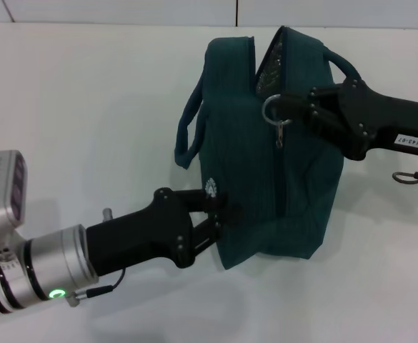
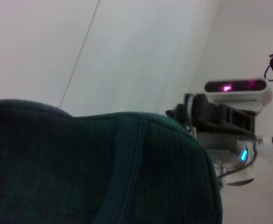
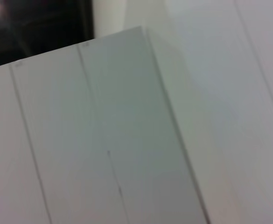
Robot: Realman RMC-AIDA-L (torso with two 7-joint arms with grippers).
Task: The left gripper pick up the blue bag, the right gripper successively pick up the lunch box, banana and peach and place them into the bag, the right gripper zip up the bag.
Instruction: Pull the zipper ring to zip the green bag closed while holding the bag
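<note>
At the near left, the left gripper [image 1: 219, 214] reaches in from a silver wrist with a green light, its black fingers half open on the fabric at the near left corner of the blue bag [image 1: 266, 157]. The bag lies on the white table [image 1: 87, 107] in the middle of the scene, dark teal, with one rope-like handle [image 1: 188, 136] looping out to its left and another [image 1: 341, 64] arching at its far right. A small white logo [image 1: 211, 188] sits on the fabric just above the left fingers. A zipper line runs down the bag's middle; toward the far end it is still parted, showing a wedge of silver lining [image 1: 269, 68].

The metal ring pull [image 1: 273, 108] hangs at that opening, with a small clip [image 1: 281, 133] dangling below it. The right gripper [image 1: 310, 108] comes in from the right, its black claw with the white label closed on the ring pull's right side.

From the left wrist camera the bag [image 2: 99, 168] fills the lower view, with the right gripper [image 2: 192, 114] beyond its edge. The right wrist camera shows mostly pale wall panels [image 3: 103, 140], with a dark area and a light at the top left.
</note>
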